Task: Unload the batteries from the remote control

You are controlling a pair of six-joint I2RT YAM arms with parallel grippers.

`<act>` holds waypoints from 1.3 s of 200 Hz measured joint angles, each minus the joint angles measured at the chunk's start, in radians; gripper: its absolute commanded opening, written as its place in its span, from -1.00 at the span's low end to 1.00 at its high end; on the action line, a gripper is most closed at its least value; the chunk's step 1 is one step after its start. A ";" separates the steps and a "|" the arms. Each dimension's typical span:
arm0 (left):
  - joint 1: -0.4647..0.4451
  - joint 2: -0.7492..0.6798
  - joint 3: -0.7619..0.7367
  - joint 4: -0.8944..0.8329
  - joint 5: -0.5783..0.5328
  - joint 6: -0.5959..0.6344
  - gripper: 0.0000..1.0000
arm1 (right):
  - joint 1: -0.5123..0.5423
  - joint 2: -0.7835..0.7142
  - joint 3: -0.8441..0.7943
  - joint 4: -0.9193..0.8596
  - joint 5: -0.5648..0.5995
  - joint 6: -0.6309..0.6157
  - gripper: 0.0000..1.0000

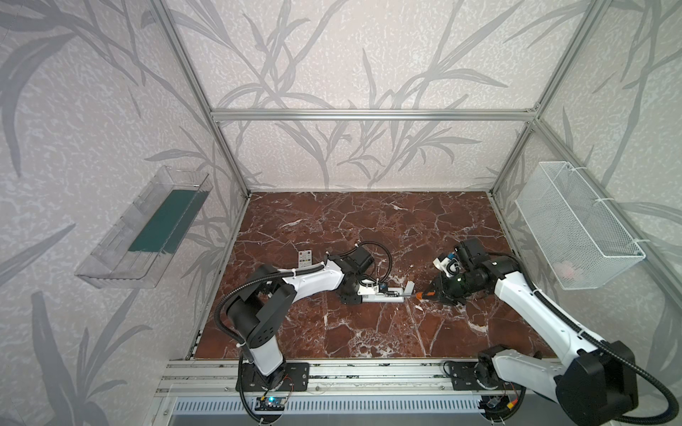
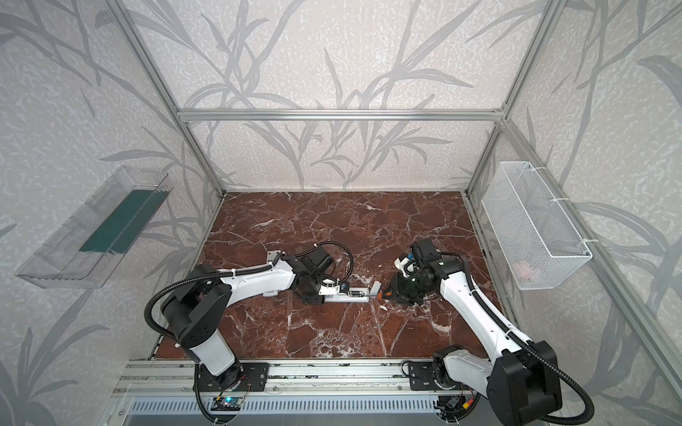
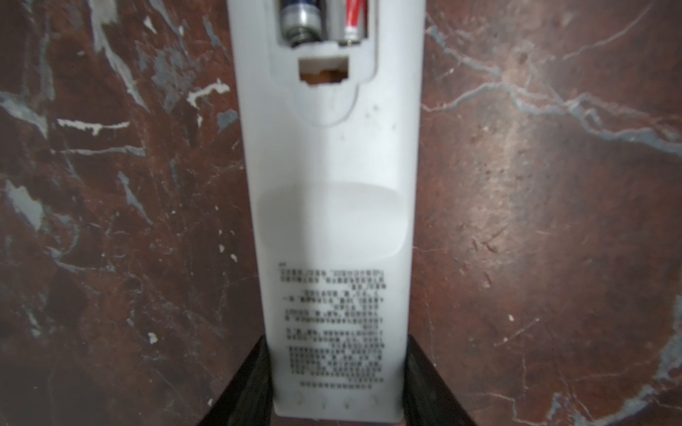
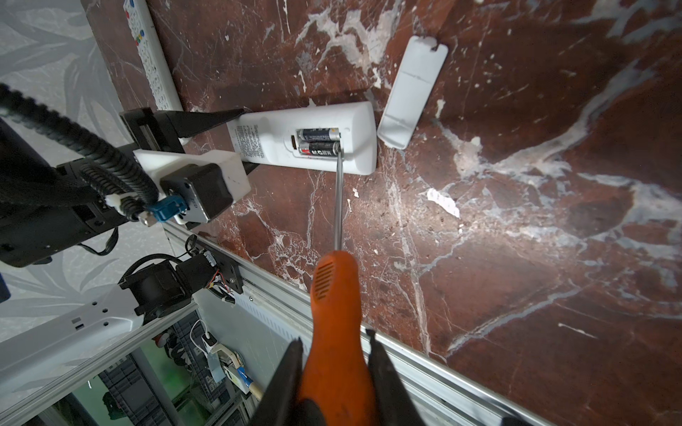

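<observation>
1. Right gripper clamps the orange-handled screwdriver, its jaws tight on either side of the handle.
2. From there the thin metal shaft reaches to the white plastic remote control. Its tip rests at the end of one of the two slim dark cylindrical batteries.
3. Both batteries lie side by side in the open compartment on the remote's upturned back, toward its free end. The left wrist view also catches their ends.
4. Left gripper holds the remote by its printed end. Its black fingers press against the two long edges, closed to the remote's width.
5. The remote lies flat near the middle of the reddish-brown marble-patterned worktop, between the two arms.
6. A white rectangular battery cover lies on the worktop just beside the remote's free end, off the compartment.
7. A second flat white remote with coloured buttons lies behind the left arm, well apart from the work.
8. A white wire mesh basket hangs on the right wall and a clear plastic tray on the left. What the basket holds is too blurred to tell.
</observation>
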State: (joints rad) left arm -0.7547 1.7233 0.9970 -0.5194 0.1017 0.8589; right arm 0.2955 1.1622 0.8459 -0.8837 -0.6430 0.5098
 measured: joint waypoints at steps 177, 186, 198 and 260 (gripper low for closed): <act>0.000 0.000 0.002 -0.016 -0.018 -0.010 -1.00 | -0.006 -0.041 -0.031 0.060 -0.058 0.183 -1.00; 0.000 0.000 0.002 -0.017 -0.019 -0.011 -1.00 | -0.006 -0.041 -0.031 0.061 -0.058 0.185 -1.00; 0.000 0.000 0.002 -0.018 -0.022 -0.013 -1.00 | -0.006 -0.041 -0.031 0.063 -0.059 0.189 -1.00; 0.000 0.000 0.002 -0.023 -0.026 -0.018 -1.00 | -0.007 -0.033 -0.029 0.075 -0.068 0.205 -1.00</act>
State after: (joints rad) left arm -0.7547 1.7229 0.9993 -0.5419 0.0761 0.8410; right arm 0.2886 1.1294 0.8165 -0.8085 -0.7109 0.7151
